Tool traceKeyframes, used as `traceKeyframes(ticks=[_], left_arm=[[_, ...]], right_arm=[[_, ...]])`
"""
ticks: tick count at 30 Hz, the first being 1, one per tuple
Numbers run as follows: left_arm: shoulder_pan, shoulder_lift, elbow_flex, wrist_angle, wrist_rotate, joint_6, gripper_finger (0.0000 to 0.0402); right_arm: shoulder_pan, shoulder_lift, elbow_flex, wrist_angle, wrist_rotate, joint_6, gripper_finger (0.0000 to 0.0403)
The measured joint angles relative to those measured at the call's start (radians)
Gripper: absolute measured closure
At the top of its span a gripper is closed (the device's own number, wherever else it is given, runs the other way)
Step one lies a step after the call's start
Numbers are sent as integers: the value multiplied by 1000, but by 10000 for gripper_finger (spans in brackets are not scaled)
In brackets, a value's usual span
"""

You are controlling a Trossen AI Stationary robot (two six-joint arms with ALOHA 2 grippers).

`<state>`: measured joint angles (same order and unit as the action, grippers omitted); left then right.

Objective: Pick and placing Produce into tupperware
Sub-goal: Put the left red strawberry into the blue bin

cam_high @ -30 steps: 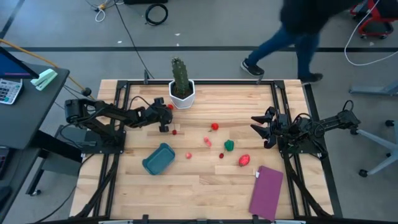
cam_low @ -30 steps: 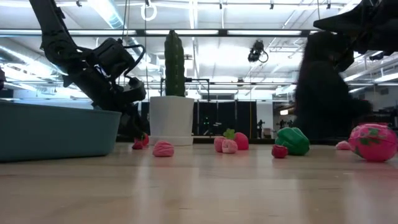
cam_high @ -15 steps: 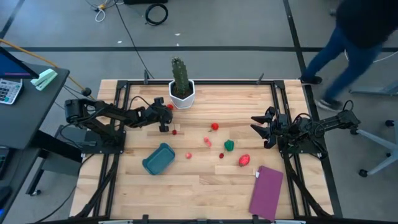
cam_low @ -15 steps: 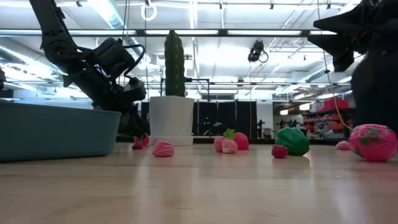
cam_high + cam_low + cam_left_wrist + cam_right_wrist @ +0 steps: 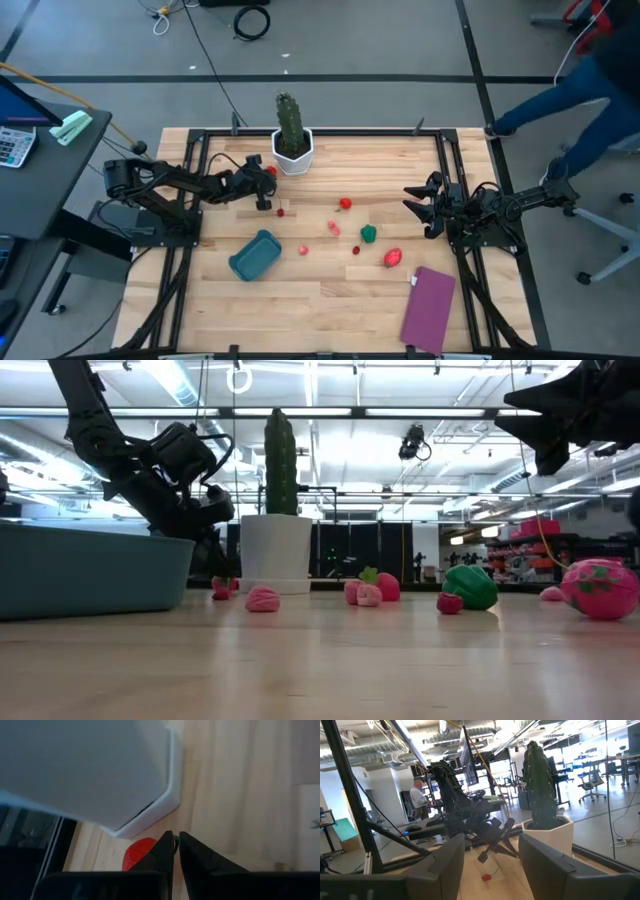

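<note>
My left gripper (image 5: 266, 204) is low over the table, just near of the white cactus pot (image 5: 291, 150). Its fingers are closed on a small red produce piece (image 5: 139, 858), also seen in the low view (image 5: 222, 588). More produce lies mid-table: a red piece (image 5: 345, 203), pink ones (image 5: 333, 228) (image 5: 303, 250), a green one (image 5: 368, 234) and a larger red-pink one (image 5: 392, 258). The teal tupperware (image 5: 254, 255) rests flat, near of the left gripper. My right gripper (image 5: 420, 205) hangs open above the table's right side. My left gripper pinches a thin green bit (image 5: 176, 840) at the edge of the red piece between its two fingertips. The fingers slant down from the table's left. The red body shows beside and under one finger (image 5: 162, 851), low at table level; I cannot tell whether it is lifted.
The tall green cactus (image 5: 289, 118) in its pot stands close behind the left gripper. A flat purple rectangle (image 5: 428, 308) lies at the near right. A person (image 5: 590, 90) moves on the floor beyond the table's far right corner.
The person beyond the far edge has walked toward the right, out of the low view. Both arms have stayed where they were.
</note>
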<state>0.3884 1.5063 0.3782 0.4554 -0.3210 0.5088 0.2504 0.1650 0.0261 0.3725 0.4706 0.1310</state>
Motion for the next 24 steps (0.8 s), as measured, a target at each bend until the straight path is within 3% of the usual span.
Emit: traceKeyframes(ticks=[8,13,18,24], left_arm=[[8,0,0,31,-18,1,393],[-32,-18,0,64,-144,30,396],[-102,-79,1,65,-191,-23,398],[-218,-207,2,53,-382,-62,400]], right_arm=[[0,0,0,0,0,0,206],[0,0,0,0,0,6,206],[0,0,0,0,0,7,206],[0,0,0,0,0,24,206]])
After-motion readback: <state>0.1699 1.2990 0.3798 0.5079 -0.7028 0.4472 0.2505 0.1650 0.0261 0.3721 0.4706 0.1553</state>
